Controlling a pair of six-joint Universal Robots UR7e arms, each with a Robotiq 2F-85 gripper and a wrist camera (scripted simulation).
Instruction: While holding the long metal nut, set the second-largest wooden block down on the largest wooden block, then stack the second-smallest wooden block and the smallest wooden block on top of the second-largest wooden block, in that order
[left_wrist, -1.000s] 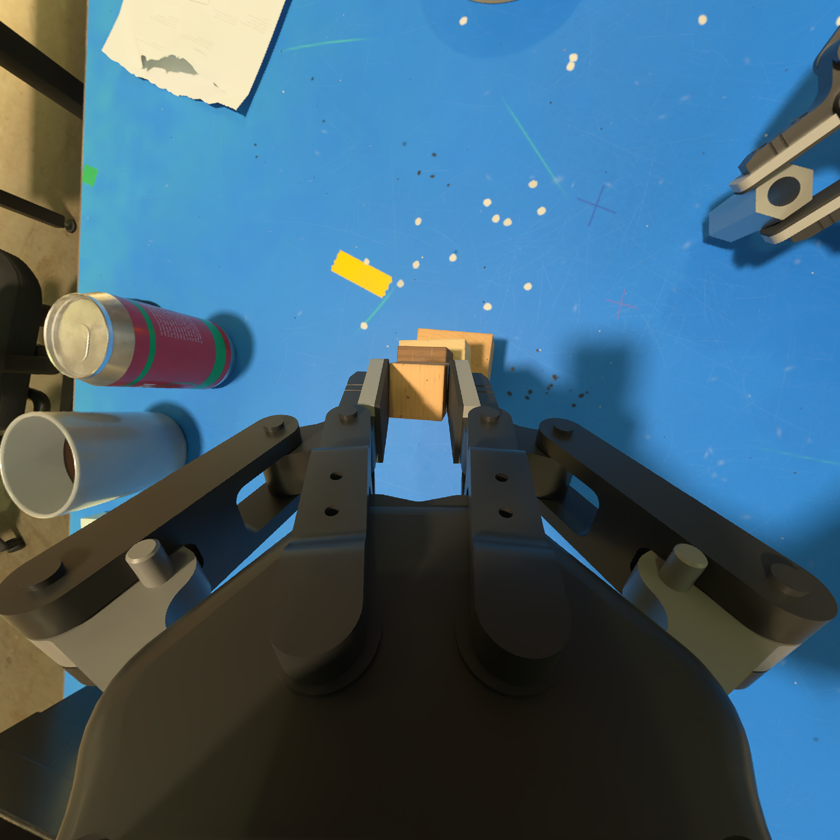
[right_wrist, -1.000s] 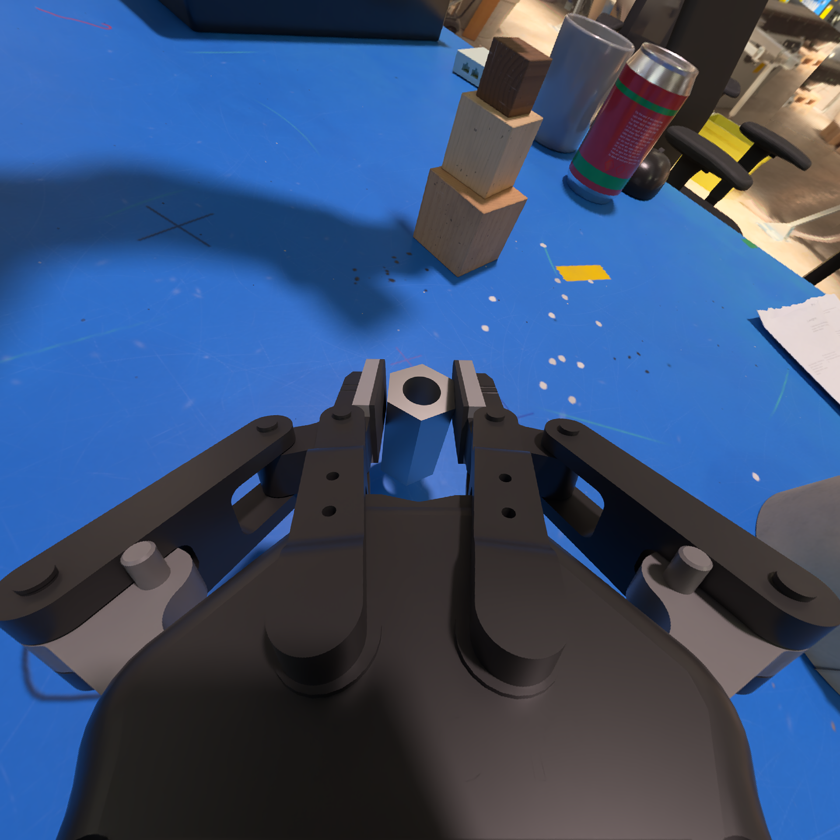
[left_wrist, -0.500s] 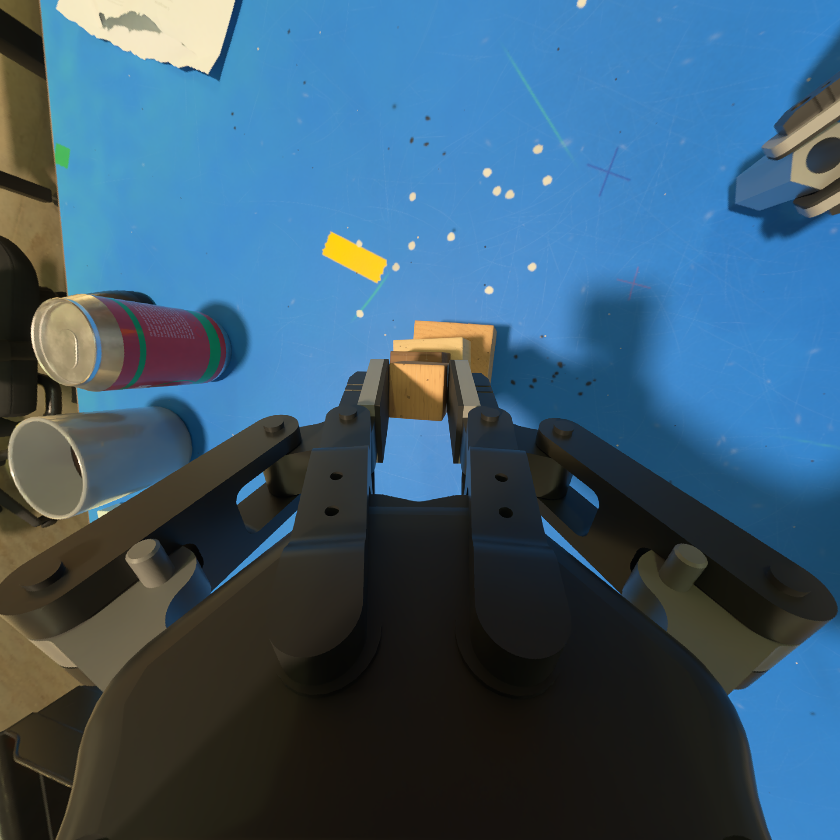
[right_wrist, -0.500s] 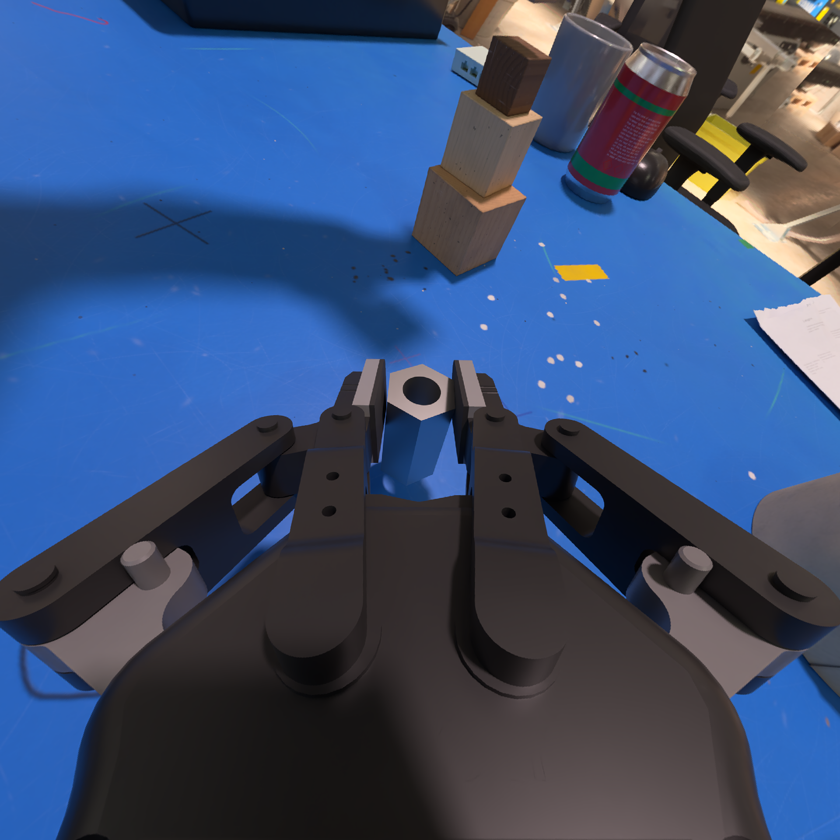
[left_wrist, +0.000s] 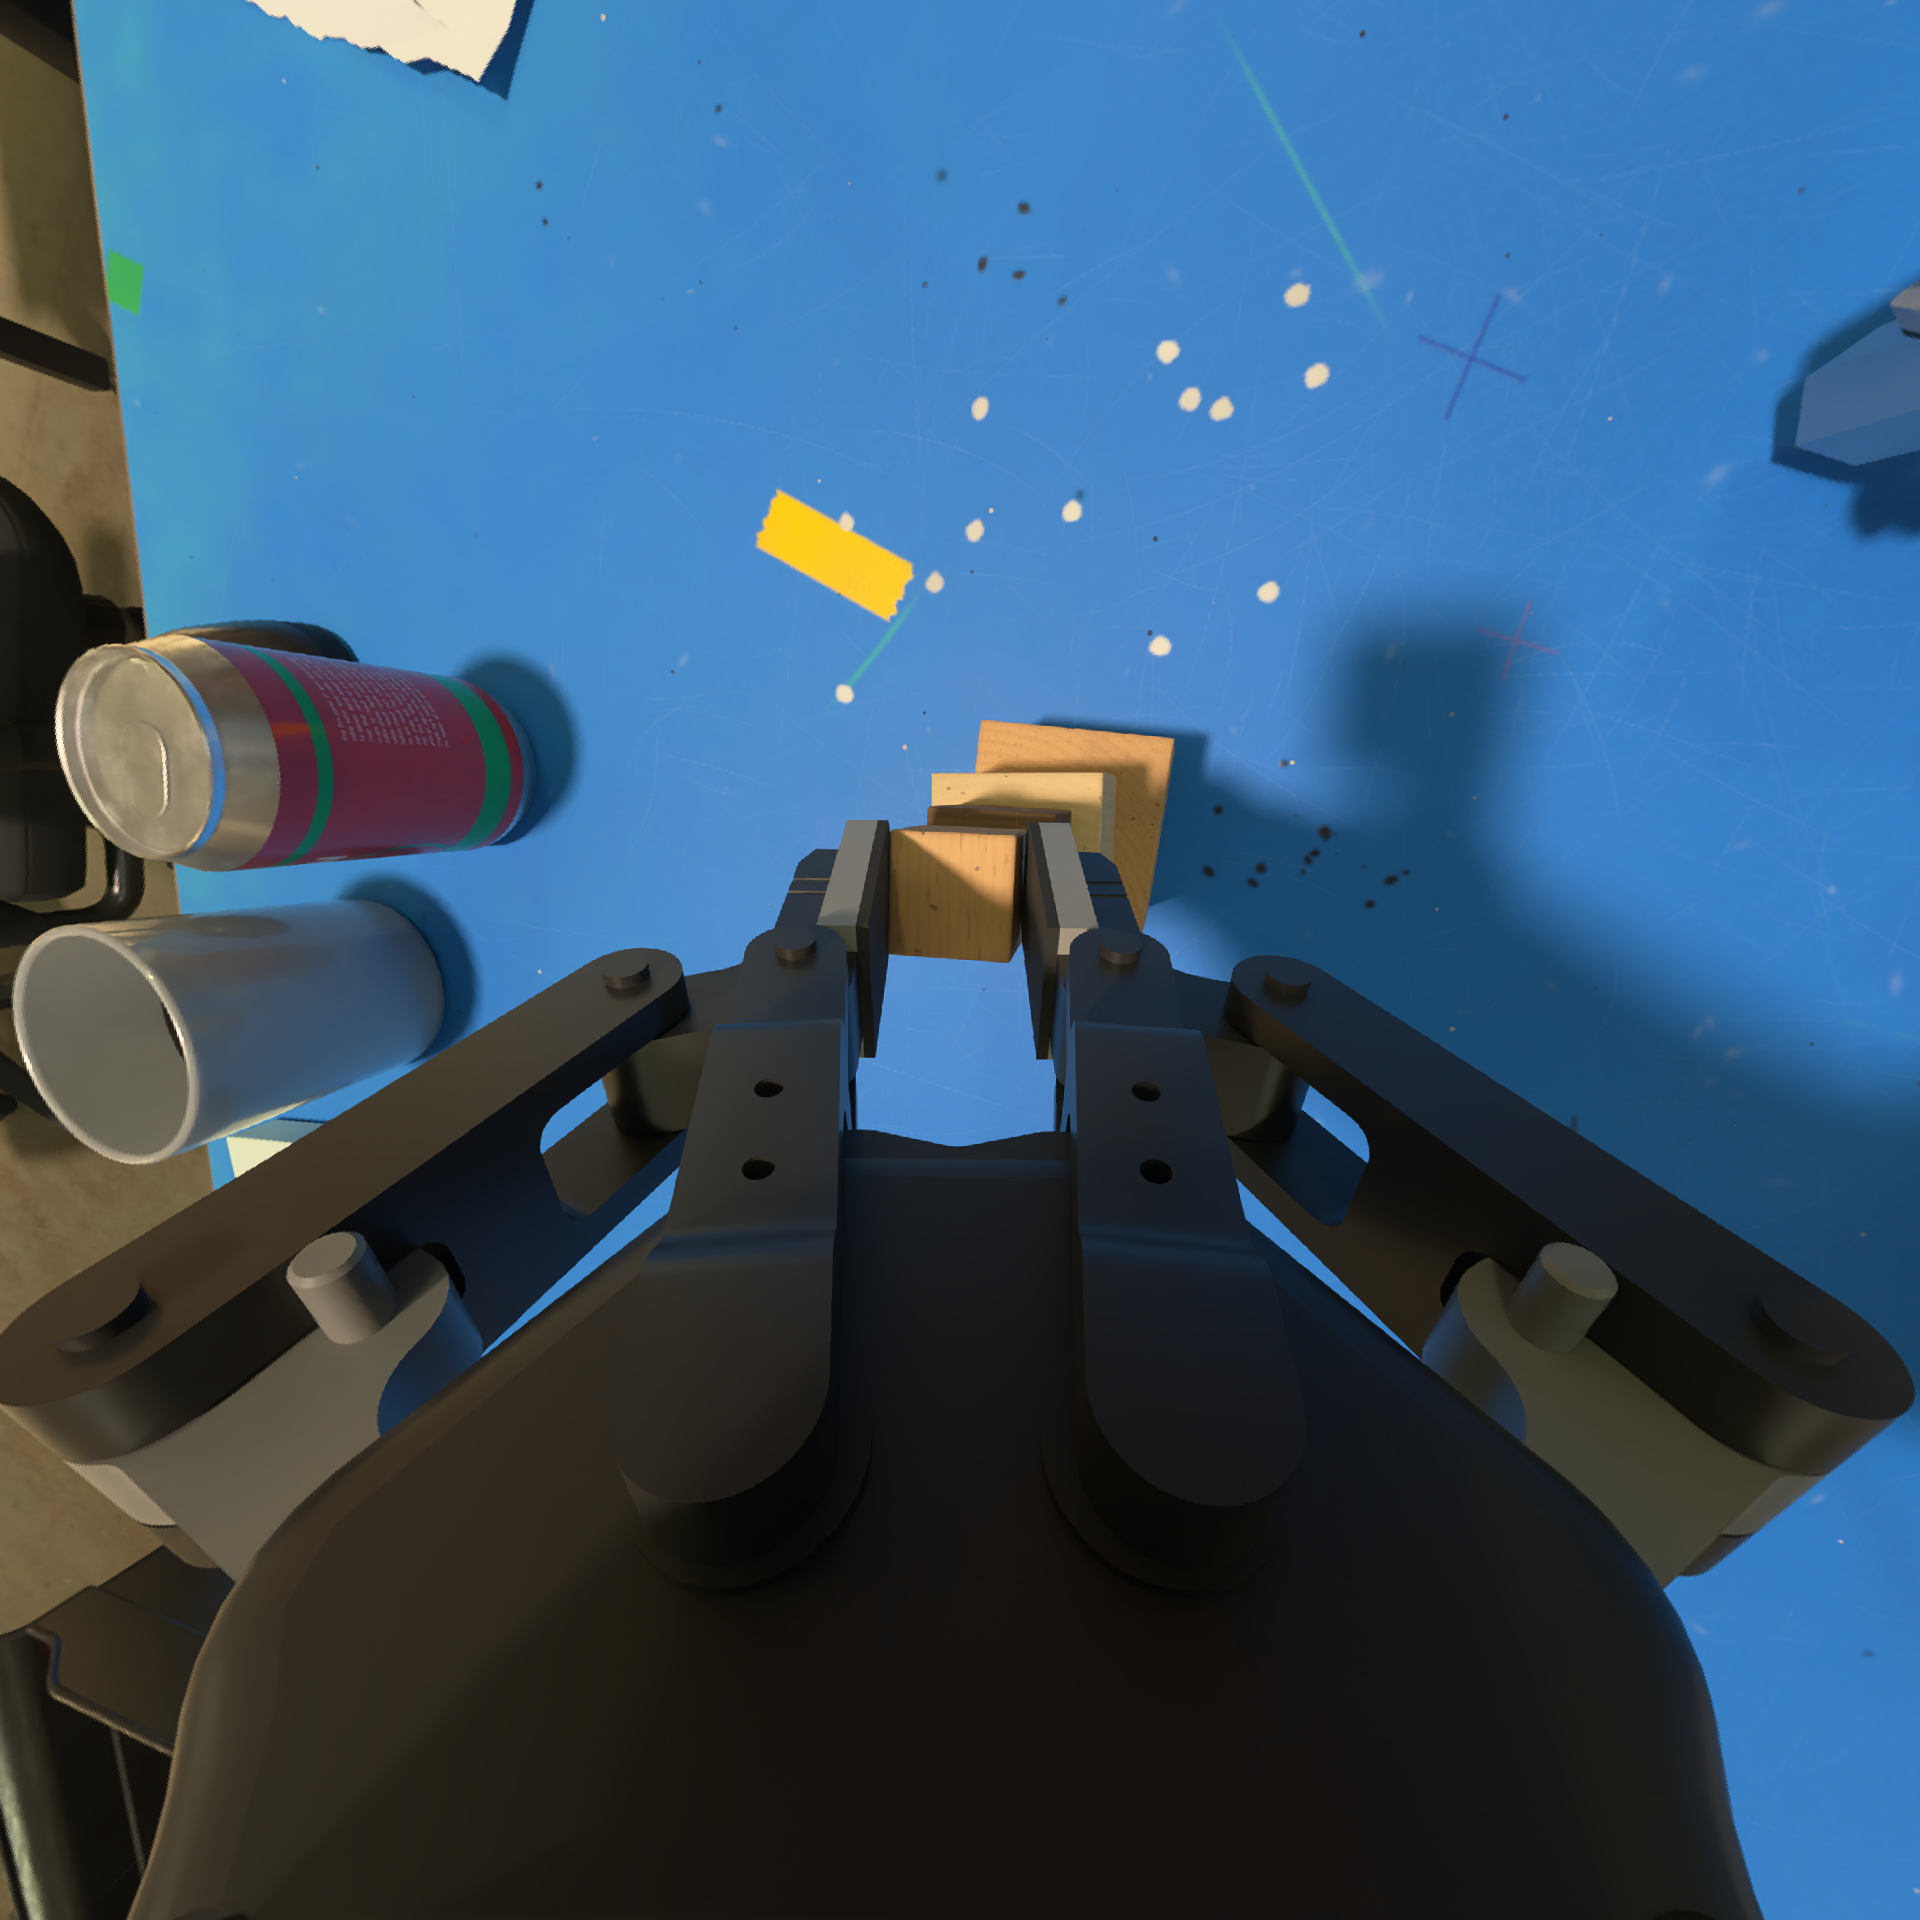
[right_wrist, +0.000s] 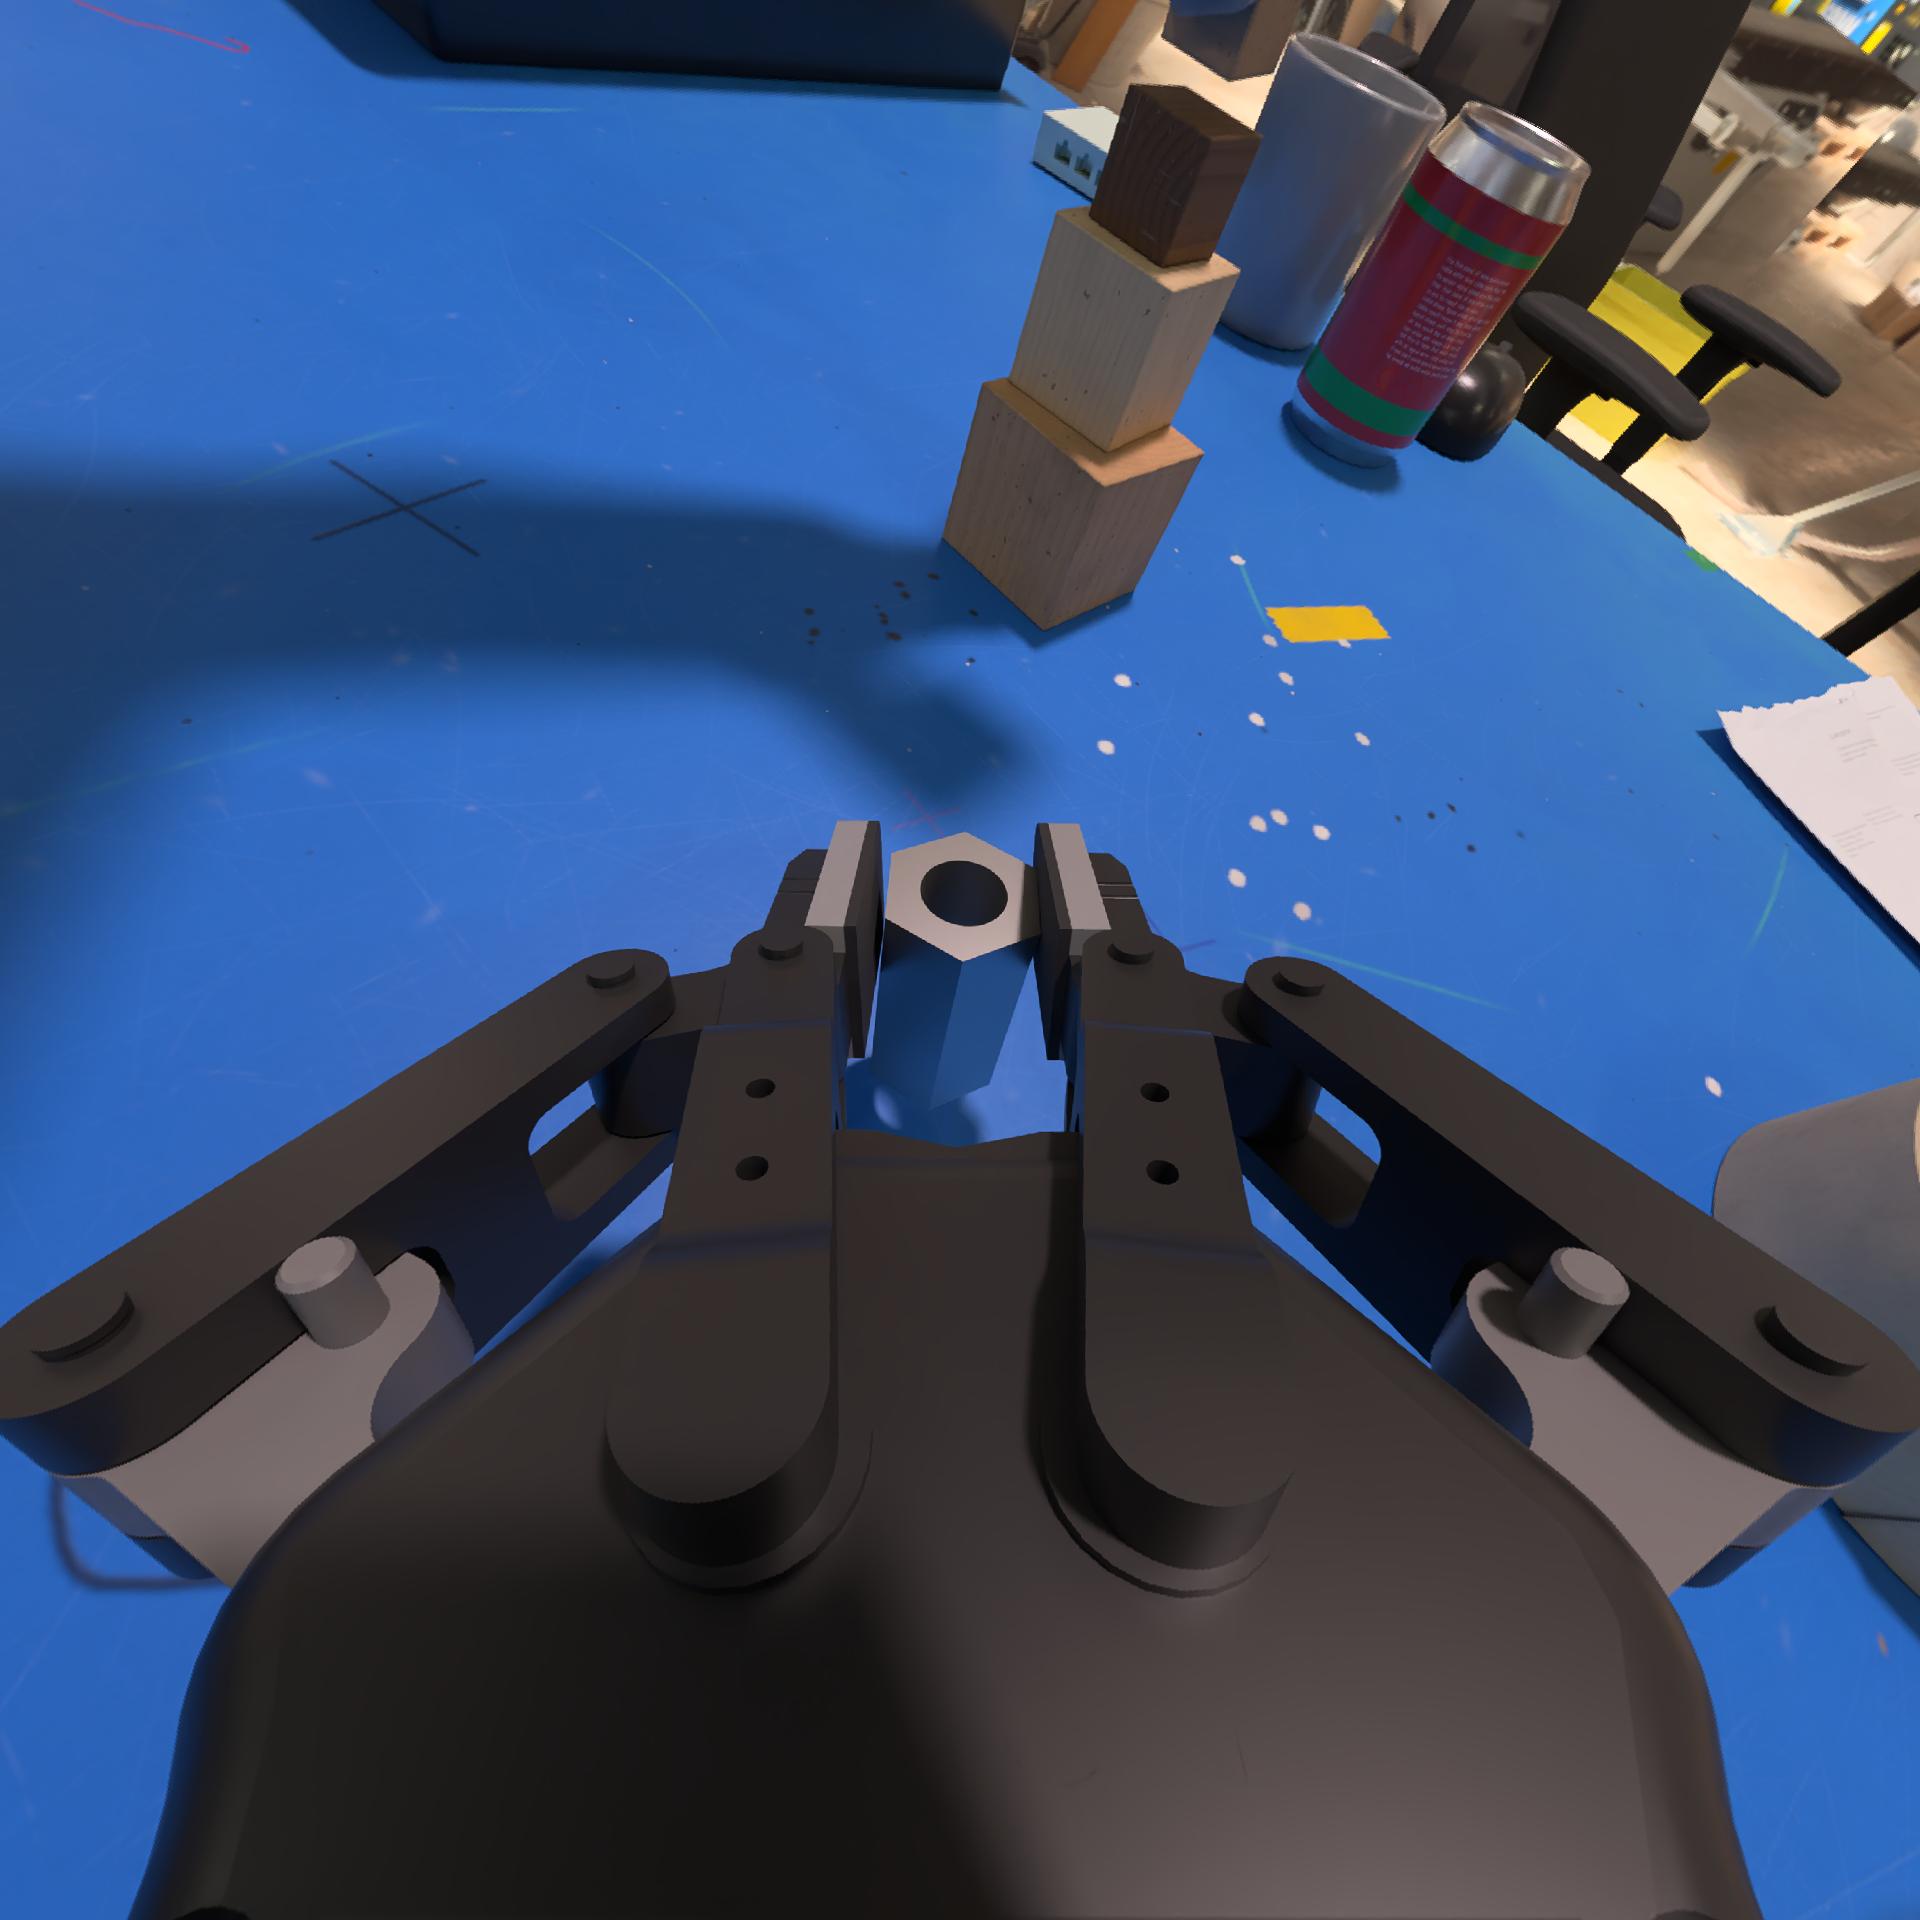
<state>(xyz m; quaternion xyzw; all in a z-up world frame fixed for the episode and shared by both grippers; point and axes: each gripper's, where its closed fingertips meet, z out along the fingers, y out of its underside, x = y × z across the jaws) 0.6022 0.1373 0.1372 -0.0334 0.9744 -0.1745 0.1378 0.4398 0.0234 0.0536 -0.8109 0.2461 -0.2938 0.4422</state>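
The smallest block (left_wrist: 954, 891) sits clamped between the left gripper's (left_wrist: 956, 894) pads, held high above the stack and not yet touching it. Below it, three blocks are already piled: the dark block (right_wrist: 1172, 177) on the pale block (right_wrist: 1122, 332), which rests on the largest block (right_wrist: 1065, 499) standing on the blue surface (right_wrist: 520, 312). From the left wrist view, the stack appears as stepped edges just beyond the held block, so the gripper is roughly over it but offset a little toward the camera.

Over the last second the stack has drifted closer to the held block in the left wrist view, and the can (left_wrist: 301, 753) and cup (left_wrist: 218, 1023) have barely shifted, so the left arm has been travelling over the tower. That suggests the final placement is near: what remains is fine alignment, a descent and a release.

The right gripper (right_wrist: 961, 894) stays closed on the nut (right_wrist: 961, 904), held upright above the surface, well apart from the stack and unmoved. A yellow tape patch (right_wrist: 1327, 623) lies near the tower's base.
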